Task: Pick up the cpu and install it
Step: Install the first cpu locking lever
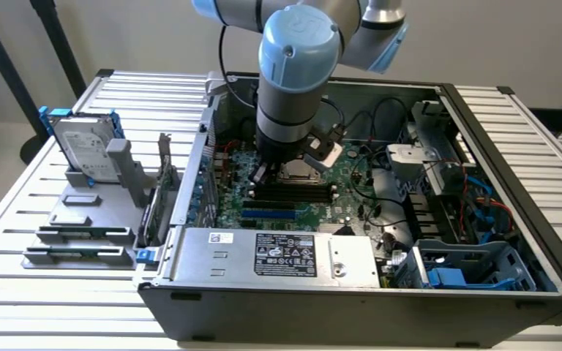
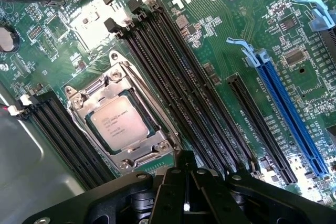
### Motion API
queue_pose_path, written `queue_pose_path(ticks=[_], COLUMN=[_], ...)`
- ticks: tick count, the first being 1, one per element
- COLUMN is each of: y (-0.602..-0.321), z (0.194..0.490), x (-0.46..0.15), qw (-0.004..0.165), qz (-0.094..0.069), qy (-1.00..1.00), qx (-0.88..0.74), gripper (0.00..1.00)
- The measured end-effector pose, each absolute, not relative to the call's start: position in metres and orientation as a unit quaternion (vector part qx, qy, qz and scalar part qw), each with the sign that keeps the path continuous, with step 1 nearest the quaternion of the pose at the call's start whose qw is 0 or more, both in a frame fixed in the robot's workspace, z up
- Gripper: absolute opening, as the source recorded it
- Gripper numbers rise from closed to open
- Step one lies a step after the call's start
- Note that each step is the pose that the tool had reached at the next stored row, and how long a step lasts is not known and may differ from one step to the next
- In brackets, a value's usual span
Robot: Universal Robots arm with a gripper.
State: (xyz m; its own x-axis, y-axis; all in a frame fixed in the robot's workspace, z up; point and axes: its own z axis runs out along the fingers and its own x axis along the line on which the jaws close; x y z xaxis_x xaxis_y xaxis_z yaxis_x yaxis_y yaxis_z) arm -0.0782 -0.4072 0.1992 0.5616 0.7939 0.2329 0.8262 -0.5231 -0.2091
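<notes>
The open computer case point(image 1: 515, 183) lies on the table, the green motherboard point(image 2: 220, 40) inside it. The gripper point(image 2: 186, 182) hangs over the board with fingers pressed together, holding nothing. The cpu point(image 2: 117, 125) sits in its socket, just beside the fingertips.

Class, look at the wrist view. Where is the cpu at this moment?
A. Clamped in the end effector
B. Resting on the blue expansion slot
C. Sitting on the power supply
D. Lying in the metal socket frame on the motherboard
D: the cpu lies flat inside the socket frame, beside the black memory slots.
</notes>
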Motion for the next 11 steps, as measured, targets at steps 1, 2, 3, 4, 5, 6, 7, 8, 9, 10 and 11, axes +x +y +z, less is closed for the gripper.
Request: queue_pose_path(ticks=[1, 2, 3, 4, 5, 6, 7, 8, 9, 10, 11], y=[-0.4073, -0.4073, -0.4074, -0.4074, -0.4075, -0.4075, -0.4076, -0.4076, -0.4076, -0.4076, -0.4076], z=[0.1991, 0.199, 0.1989, 0.1987, 0.1985, 0.1982, 0.198, 0.1977, 0.1974, 0.1971, 0.1966], x=[-0.0782, -0.0782, -0.0782, -0.0782, -0.0783, -0.0783, -0.0783, -0.0783, -0.0783, -0.0783, -0.0783], qw=[0.15, 0.15, 0.151, 0.151, 0.151, 0.151, 0.151, 0.151, 0.151, 0.151, 0.151], qz=[-0.055, -0.055, -0.056, -0.056, -0.056, -0.056, -0.056, -0.056, -0.055, -0.056, -0.056], qy=[-0.465, -0.465, -0.465, -0.465, -0.465, -0.465, -0.465, -0.465, -0.465, -0.465, -0.465], qx=[-0.871, -0.871, -0.871, -0.871, -0.871, -0.871, -0.871, -0.871, -0.871, -0.871, -0.871], gripper=[0.11, 0.11, 0.11, 0.11, 0.11, 0.11, 0.11, 0.11, 0.11, 0.11, 0.11])
